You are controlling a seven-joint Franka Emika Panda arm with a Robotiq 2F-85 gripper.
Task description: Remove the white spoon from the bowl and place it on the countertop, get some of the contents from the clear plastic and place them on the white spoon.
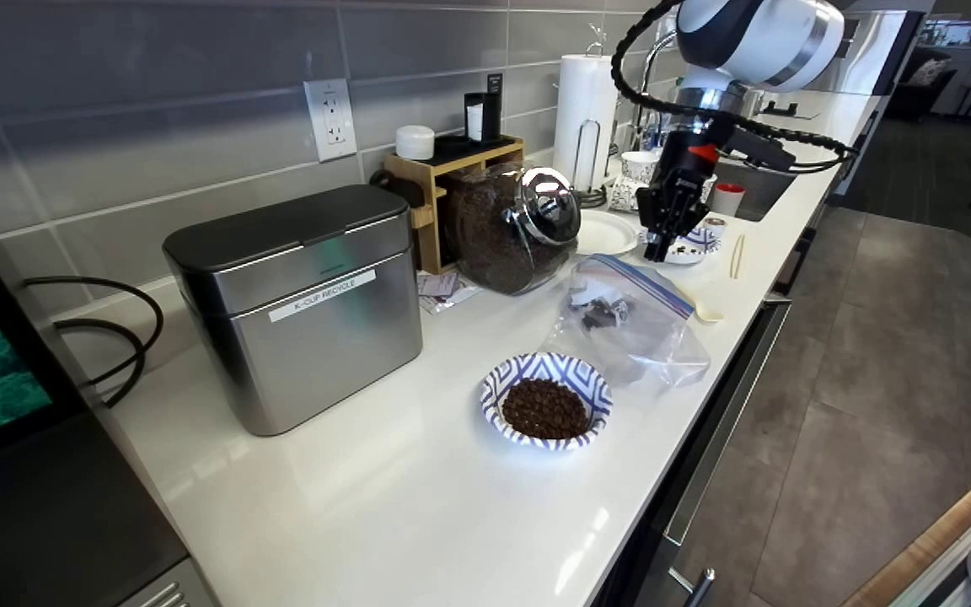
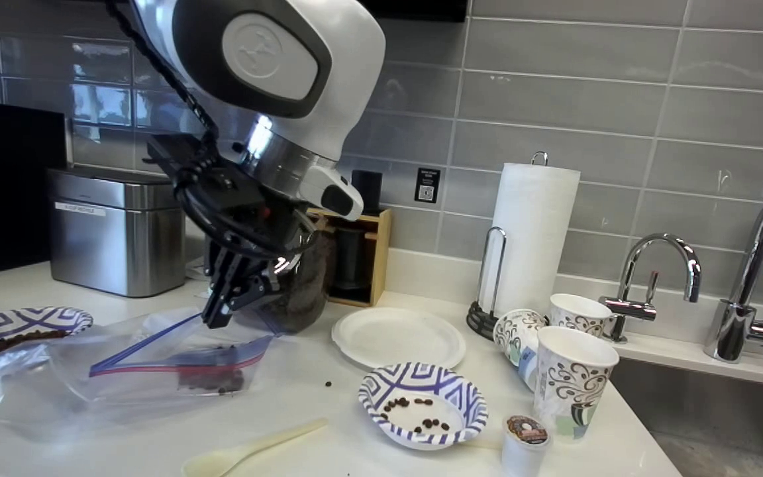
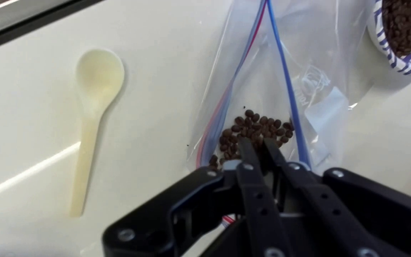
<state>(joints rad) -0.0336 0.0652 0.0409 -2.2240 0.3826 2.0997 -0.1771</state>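
White spoon (image 3: pixel 92 117) out, unfilled, on bench (image 3: pixel 148 107) beside my almost-closed claw (image 3: pixel 257 142), hold unclear; beans (image 3: pixel 255 128) await below in clear plastic (image 3: pixel 259 85)

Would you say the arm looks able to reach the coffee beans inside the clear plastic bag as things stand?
Probably yes: the clear bag gapes open beneath the hand, leaving some coffee beans exposed, though the close-set fingers may need to part first.

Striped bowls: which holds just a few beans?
The striped bowl by the paper cups: scattered beans on bare white. The other bowl, beside the plastic bag, holds far more.
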